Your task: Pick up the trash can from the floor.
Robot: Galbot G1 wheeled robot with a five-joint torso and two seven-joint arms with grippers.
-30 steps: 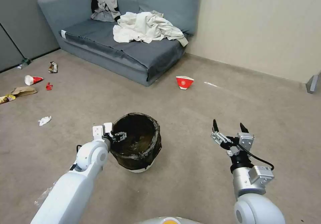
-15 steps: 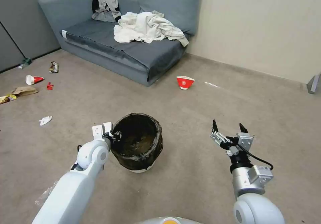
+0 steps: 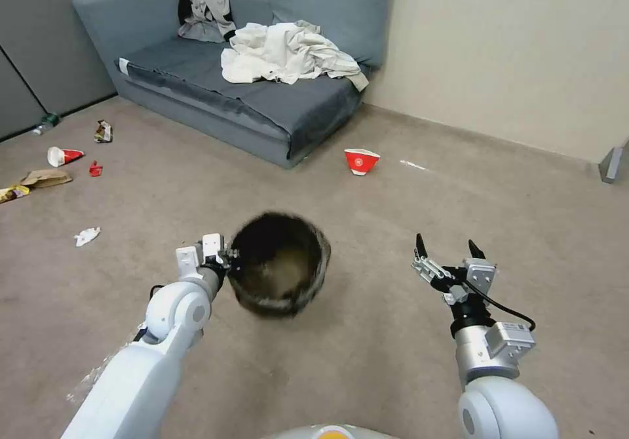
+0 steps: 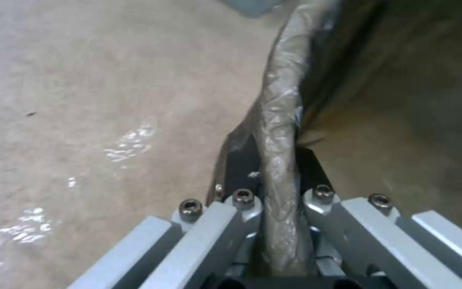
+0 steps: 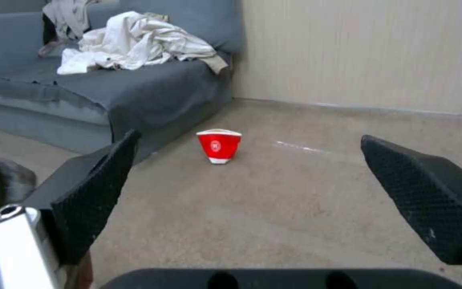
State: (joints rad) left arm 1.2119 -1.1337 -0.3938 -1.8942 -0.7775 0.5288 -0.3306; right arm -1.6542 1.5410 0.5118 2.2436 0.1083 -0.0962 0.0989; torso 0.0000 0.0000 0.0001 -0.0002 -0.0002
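Trash can point(image 3: 280, 272) risen off floor point(image 3: 393, 334) since earlier frame, now blurred, tilted; left gripper point(image 3: 226, 263) clamped tight on liner-covered rim, one finger either side in left wrist view; right gripper point(image 3: 447, 254) hovers well apart to the right, fingers spread wide, empty; red bowl point(image 3: 362, 161) near sofa point(image 3: 216, 85).

Upper left of my head view: a grey sofa point(image 3: 216, 92) carrying a heap of pale cloth point(image 3: 288, 52) and a grey cushion point(image 3: 327, 6). Centre: a red-and-white paper bowl point(image 3: 362, 161). Left edge: a tipped red-and-white cup point(image 3: 64, 156), a brown paper bag point(image 3: 46, 177), a crumpled white scrap point(image 3: 87, 235).
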